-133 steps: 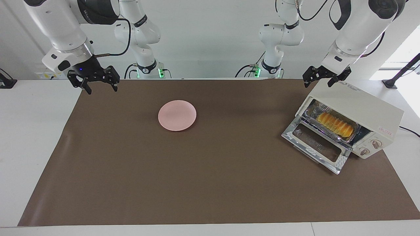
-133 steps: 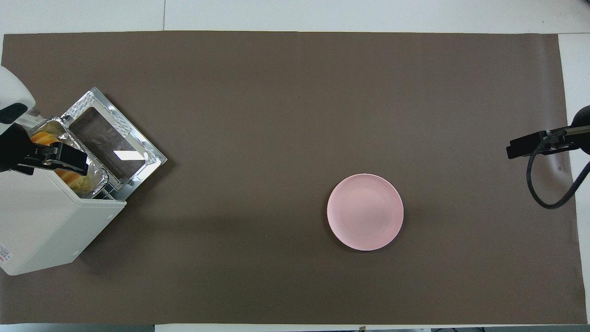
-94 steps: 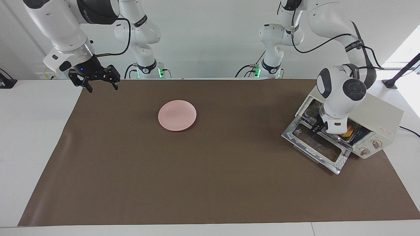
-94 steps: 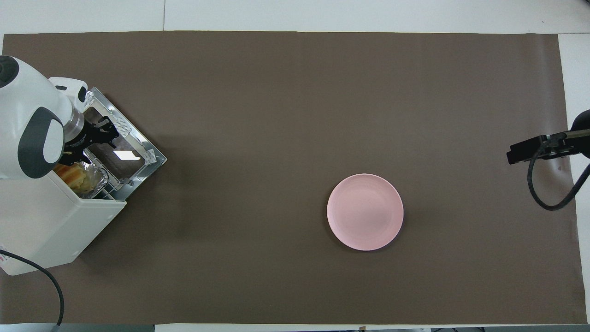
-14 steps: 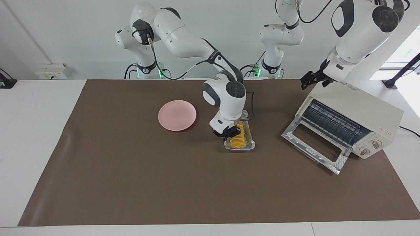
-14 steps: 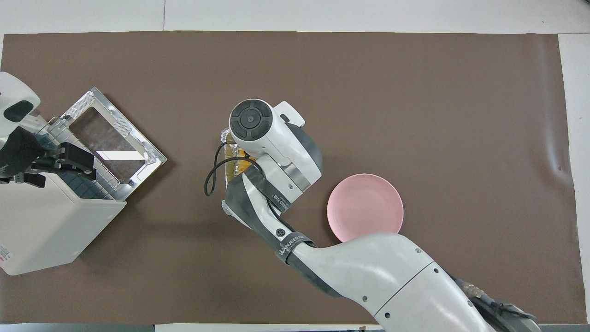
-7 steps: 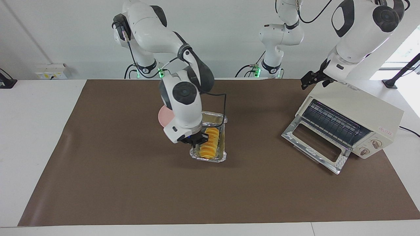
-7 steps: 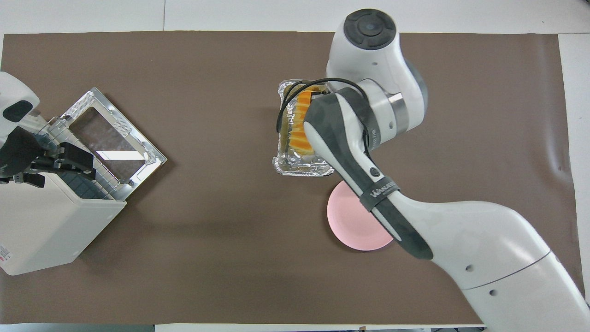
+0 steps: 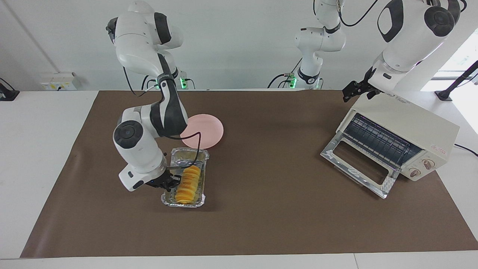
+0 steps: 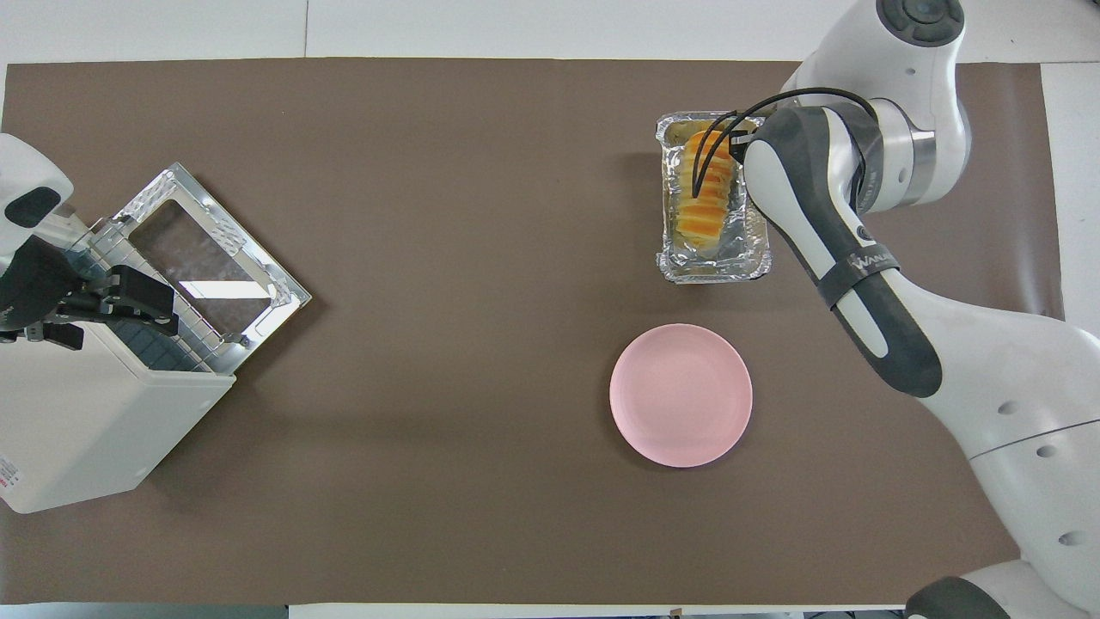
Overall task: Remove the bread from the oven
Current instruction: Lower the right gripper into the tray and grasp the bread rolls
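Bread (image 9: pixel 186 184) is carried in a foil tray (image 9: pixel 199 157), whose rim is clamped by the right gripper (image 9: pixel 168 183); the left gripper (image 9: pixel 357 89), fingers unreadable, waits over the oven (image 9: pixel 410 127).

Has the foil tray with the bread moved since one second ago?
Yes. The foil tray with the bread, at the right gripper, has gone from the oven's side of the pink plate to alongside it, toward the right arm's end.

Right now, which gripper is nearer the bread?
Right. The right gripper is at the foil tray holding the bread; the left gripper waits over the oven.
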Available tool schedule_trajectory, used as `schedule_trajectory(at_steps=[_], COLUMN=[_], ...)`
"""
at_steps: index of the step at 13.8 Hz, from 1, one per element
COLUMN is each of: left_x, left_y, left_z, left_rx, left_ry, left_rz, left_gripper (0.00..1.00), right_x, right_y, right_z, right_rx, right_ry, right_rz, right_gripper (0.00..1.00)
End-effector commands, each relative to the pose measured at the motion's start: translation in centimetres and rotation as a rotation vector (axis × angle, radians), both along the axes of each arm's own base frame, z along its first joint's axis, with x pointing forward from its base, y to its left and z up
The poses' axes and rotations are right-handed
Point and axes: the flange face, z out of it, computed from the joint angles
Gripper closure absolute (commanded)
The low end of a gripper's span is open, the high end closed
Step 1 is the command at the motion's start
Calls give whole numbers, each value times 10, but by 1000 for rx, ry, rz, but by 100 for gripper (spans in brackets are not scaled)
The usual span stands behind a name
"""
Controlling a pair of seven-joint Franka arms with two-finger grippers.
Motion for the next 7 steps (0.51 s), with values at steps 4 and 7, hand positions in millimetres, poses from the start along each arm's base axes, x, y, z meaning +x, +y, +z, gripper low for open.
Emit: schedule_trajectory(at_steps=[4, 7], left_x=[-2, -2], left_y=[3, 3], left_z=[5, 5], left_rx=[-13, -13], left_ry=[-14, -14], left_rz=[5, 5], left_gripper=[0, 0], right_x=[-10, -12], right_y=[-29, -31], right_z=[-45, -48], right_rx=[18, 16], right_ry=[-55, -55], right_rz=[55, 59], right_gripper=[100, 100])
